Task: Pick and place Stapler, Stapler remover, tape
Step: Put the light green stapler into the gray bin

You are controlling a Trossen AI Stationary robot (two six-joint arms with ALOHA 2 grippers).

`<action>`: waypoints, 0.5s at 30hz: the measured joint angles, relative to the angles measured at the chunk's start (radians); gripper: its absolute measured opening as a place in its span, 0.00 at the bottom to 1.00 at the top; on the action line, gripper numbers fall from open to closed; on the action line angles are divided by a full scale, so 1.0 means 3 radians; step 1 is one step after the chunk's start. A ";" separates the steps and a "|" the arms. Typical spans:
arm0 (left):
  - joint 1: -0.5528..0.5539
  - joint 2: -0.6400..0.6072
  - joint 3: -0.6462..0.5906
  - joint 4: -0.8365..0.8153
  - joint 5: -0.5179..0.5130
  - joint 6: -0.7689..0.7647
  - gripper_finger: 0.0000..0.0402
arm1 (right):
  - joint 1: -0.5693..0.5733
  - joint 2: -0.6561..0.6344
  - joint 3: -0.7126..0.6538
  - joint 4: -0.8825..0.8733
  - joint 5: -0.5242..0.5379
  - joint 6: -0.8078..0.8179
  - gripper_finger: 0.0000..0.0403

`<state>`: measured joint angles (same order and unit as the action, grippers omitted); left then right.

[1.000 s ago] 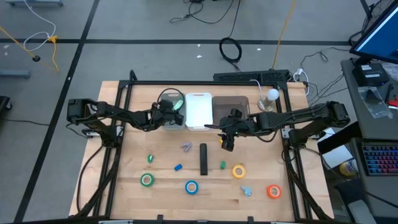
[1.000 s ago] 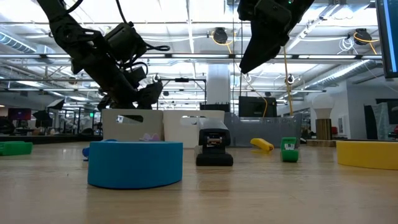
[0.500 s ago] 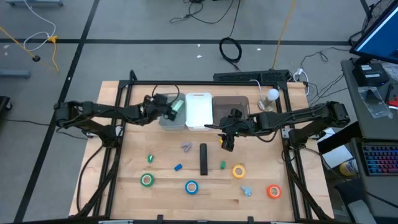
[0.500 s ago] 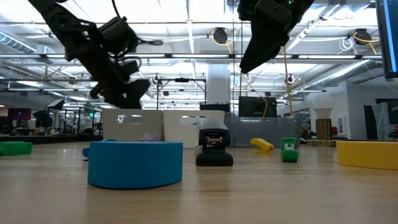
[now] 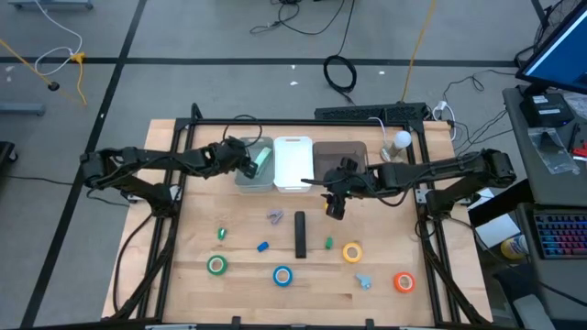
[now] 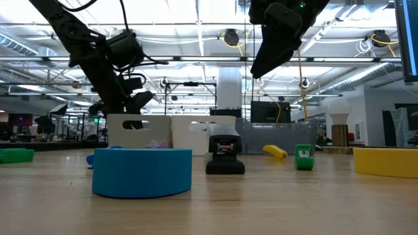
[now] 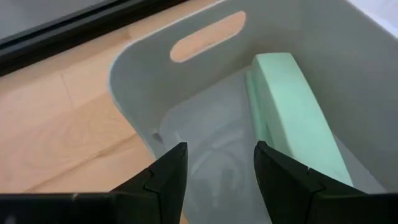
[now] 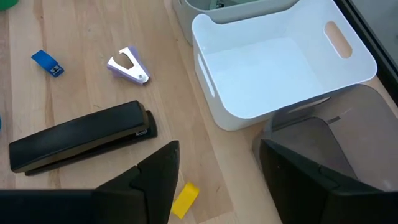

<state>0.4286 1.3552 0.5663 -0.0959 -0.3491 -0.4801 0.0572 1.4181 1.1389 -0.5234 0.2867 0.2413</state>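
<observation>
Stapler (image 5: pixel 300 234) sits just below centre of the high view, long, black and rigid (probably the heaviest piece here), so I'd grip it across the narrow middle. Right gripper (image 5: pixel 334 204) hovers just upper right of it, fingers spread, empty. Left gripper (image 7: pixel 214 180), released too, hangs over the grey bin (image 7: pixel 143 93) at upper centre.

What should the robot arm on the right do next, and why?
Probably lower the right gripper toward the black stapler. Its fingers are open and empty, hovering above the table, and the stapler lies just below them on the wood, not yet in a bin. The left gripper is over the grey bin that holds a green stapler.
</observation>
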 joint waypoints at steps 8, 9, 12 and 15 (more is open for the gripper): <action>0.0007 -0.0001 0.0171 -0.0112 0.0072 0.0210 0.46 | -0.0035 0.0000 0.0000 0.0011 -0.0001 -0.0027 0.53; 0.0009 -0.0001 0.0202 -0.0162 0.0057 0.0244 0.46 | -0.0038 0.0000 0.0000 0.0012 0.0000 -0.0030 0.53; 0.0010 0.0065 0.0265 -0.0300 0.0040 0.0299 0.46 | -0.0040 0.0000 0.0000 0.0030 0.0000 -0.0049 0.53; 0.0010 0.0143 0.0299 -0.0468 0.0040 0.0287 0.46 | -0.0039 0.0000 0.0000 0.0074 -0.0001 -0.0060 0.53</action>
<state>0.4316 1.3981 0.6561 -0.2363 -0.3372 -0.3939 0.0456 1.4181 1.1389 -0.5012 0.2863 0.2234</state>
